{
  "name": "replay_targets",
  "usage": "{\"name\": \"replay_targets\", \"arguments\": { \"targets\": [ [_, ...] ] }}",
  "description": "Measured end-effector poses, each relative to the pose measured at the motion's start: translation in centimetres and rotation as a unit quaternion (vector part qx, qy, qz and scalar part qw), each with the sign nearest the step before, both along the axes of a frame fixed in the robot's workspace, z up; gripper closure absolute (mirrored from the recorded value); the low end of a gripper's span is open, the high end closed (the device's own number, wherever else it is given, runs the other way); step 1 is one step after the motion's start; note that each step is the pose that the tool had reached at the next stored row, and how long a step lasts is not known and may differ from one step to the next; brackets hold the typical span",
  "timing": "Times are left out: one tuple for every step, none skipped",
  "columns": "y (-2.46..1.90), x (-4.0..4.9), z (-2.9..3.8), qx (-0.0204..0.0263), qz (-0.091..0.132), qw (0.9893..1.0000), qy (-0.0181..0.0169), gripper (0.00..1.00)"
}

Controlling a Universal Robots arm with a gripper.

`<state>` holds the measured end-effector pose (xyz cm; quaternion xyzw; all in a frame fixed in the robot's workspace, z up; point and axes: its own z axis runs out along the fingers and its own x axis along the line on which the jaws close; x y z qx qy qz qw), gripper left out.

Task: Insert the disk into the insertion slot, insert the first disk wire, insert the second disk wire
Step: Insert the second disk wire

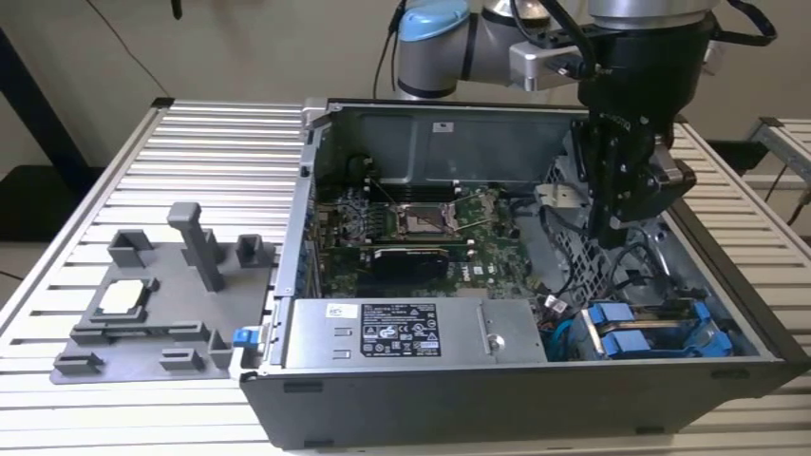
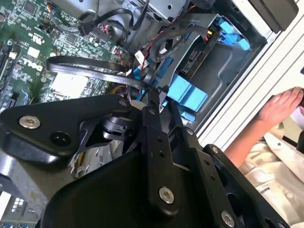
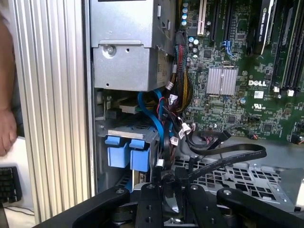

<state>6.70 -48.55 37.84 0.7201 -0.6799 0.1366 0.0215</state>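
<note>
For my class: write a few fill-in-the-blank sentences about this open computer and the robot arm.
The tool hangs ___ the open computer case.
The two drive carriers are coloured ___.
In the exterior view, the grey holder lies on the table to the case's ___.
Missing words: above; blue; left.

Exterior view: high, whole open case (image 1: 533,404); both wrist views close past gripper (image 2: 161,97) (image 3: 172,183) (differing angles), sharing motherboard (image 2: 28,52) (image 3: 228,71).

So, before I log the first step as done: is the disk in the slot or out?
In: the disk sits inside the insertion slot, with its blue tabs showing at the mouth.
</note>
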Motion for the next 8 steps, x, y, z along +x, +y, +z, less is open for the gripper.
{"name": "replay_targets", "arguments": {
  "targets": [
    [0.00, 0.00, -0.01, 0.0000, 0.000, 1.0000, -0.0001, 0.73],
    [0.00, 0.00, -0.01, 0.0000, 0.001, 1.0000, -0.0001, 0.75],
    [0.00, 0.00, -0.02, 0.0000, 0.001, 1.0000, -0.0001, 0.75],
    [0.00, 0.00, -0.02, 0.0000, 0.001, 1.0000, -0.0001, 0.75],
    [0.00, 0.00, -0.03, 0.0000, 0.001, 1.0000, -0.0001, 0.83],
    [0.00, 0.00, -0.03, -0.0001, 0.001, 1.0000, -0.0001, 0.83],
    [0.00, 0.00, -0.03, -0.0002, 0.001, 1.0000, -0.0001, 0.83],
    [0.00, 0.00, -0.03, -0.0003, 0.001, 1.0000, -0.0001, 0.83]
  ]
}}
